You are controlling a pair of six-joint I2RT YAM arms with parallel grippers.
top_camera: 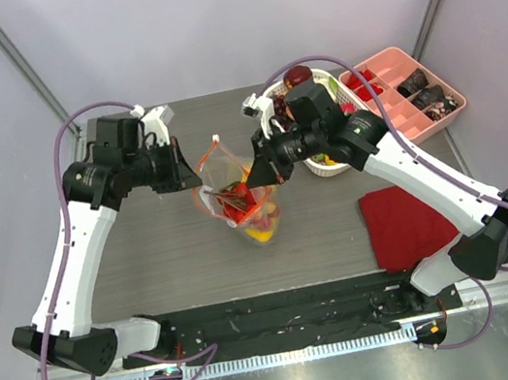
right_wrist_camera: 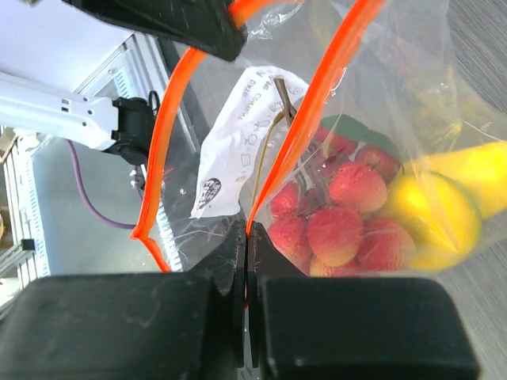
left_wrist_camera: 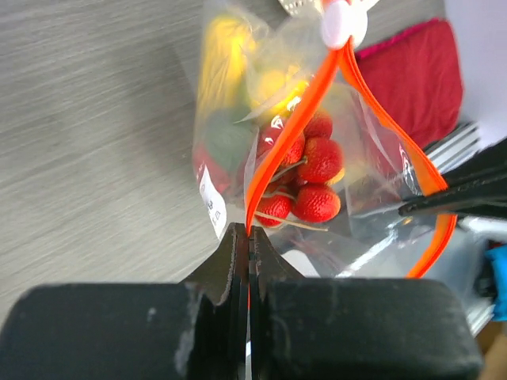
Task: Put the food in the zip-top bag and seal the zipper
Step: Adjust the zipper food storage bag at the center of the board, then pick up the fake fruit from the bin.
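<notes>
Here, the left gripper (left_wrist_camera: 248, 237) and right gripper (right_wrist_camera: 247, 237) each clamp the zipper (left_wrist_camera: 313, 91) of the zip-top bag (top_camera: 245, 196), at the middle of the table (top_camera: 167, 254), food (left_wrist_camera: 317, 170) inside. The mouth gapes; a slipped strip or uneven pull could tip it, spilling the food.

Zip-top bag (top_camera: 243, 192): clear, crinkly plastic with a white printed label (right_wrist_camera: 238, 134), lifted at mid-table with its mouth up. We see the mouth open.

Zipper (right_wrist_camera: 315, 95): thin orange-red strip. Its two sides stand apart in a loop and meet at a small white tip (left_wrist_camera: 342, 24).

Food, all seen through the plastic at the bag's bottom: a cluster of red lychees (left_wrist_camera: 317, 178) with thin stems, a glossy yellow piece (right_wrist_camera: 432, 210) beside them, and a dark green piece (left_wrist_camera: 226, 138) pressed against the bag wall.
</notes>
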